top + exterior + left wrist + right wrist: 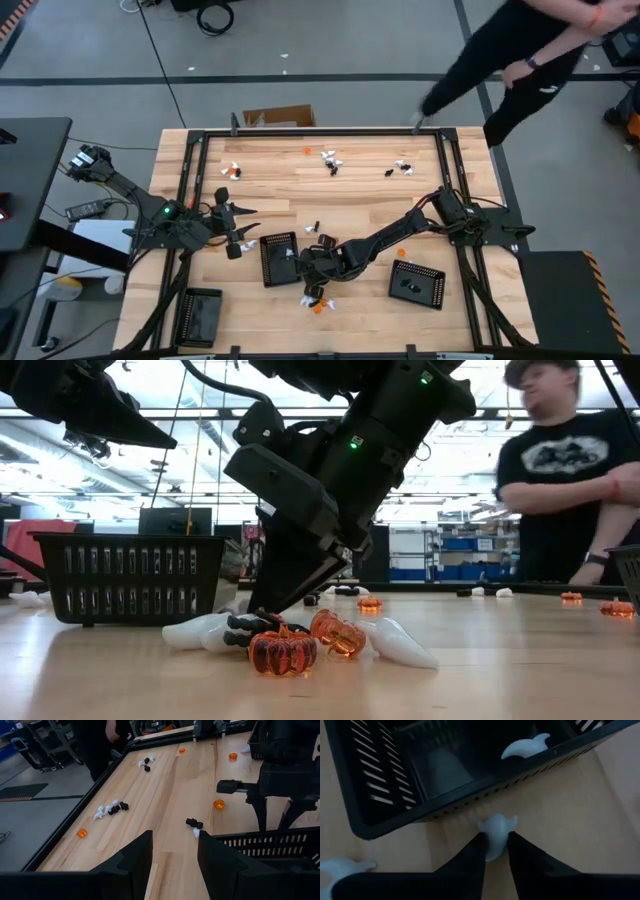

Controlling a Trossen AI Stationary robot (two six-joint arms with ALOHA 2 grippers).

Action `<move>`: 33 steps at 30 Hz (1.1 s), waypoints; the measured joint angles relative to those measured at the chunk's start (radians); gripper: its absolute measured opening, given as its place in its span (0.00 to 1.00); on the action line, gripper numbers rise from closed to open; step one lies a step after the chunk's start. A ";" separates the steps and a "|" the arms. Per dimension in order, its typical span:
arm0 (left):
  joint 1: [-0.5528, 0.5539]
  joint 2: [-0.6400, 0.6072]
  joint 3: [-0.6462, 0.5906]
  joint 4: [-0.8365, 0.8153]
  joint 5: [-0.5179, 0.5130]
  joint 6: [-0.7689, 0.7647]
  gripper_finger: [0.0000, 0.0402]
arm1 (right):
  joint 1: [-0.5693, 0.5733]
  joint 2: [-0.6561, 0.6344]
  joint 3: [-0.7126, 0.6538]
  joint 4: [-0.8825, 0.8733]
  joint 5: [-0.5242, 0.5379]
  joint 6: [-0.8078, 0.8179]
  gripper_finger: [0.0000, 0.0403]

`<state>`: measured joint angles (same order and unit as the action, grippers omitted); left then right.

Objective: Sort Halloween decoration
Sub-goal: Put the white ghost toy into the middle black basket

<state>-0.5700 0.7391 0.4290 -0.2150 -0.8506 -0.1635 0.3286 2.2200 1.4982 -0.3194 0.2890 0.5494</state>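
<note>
One white ghost piece [496, 831] sits between the tips of my right gripper [495, 851], down on the wood just outside the long wall of a black slotted tray [380, 805]. Jaws narrow, pinching its lower half; it is not yet off the table.

Item, same tray: a second white ghost [525, 746] already lies inside, near the wall closest to my right gripper.

Item, loose: a third white piece [342, 866] lies on the wood beside my fingers.

Item, near cluster: two orange pumpkins [283, 651] and further white and black pieces lie heaped at my tips in the low view, some touching one another.

Item, far half of the table: small groups of white, black and orange pieces [331, 160], well apart from me.

Item, left gripper [175, 862]: waiting over the left side of the table, fingers apart, nothing between them.

Item, a person [520, 60] moves beyond the table's far edge.

Risks, as I judge them:
- Grip is low on a smooth, rounded body; squeezing further may squirt it out.
- Tray wall is just beside the ghost; a lift too close could catch the rim and knock the piece loose or shove the tray.
- My fingers crowd the heap; swinging away may scatter the pumpkins.
</note>
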 joint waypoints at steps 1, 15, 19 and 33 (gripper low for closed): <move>0.000 0.000 0.000 0.000 0.000 0.000 0.40 | 0.000 0.000 0.000 -0.004 0.000 0.003 0.19; 0.000 0.000 0.000 0.003 0.015 -0.006 0.40 | -0.001 -0.084 -0.007 -0.175 0.021 -0.003 0.09; 0.000 0.000 0.000 0.008 0.023 -0.009 0.40 | -0.003 -0.110 -0.006 -0.202 0.030 -0.003 0.08; 0.000 0.000 0.000 0.009 0.045 -0.036 0.40 | -0.002 -0.225 -0.004 0.064 0.077 -0.137 0.08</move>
<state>-0.5701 0.7387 0.4290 -0.2062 -0.8059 -0.1993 0.3265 1.9945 1.4944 -0.2555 0.3663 0.4126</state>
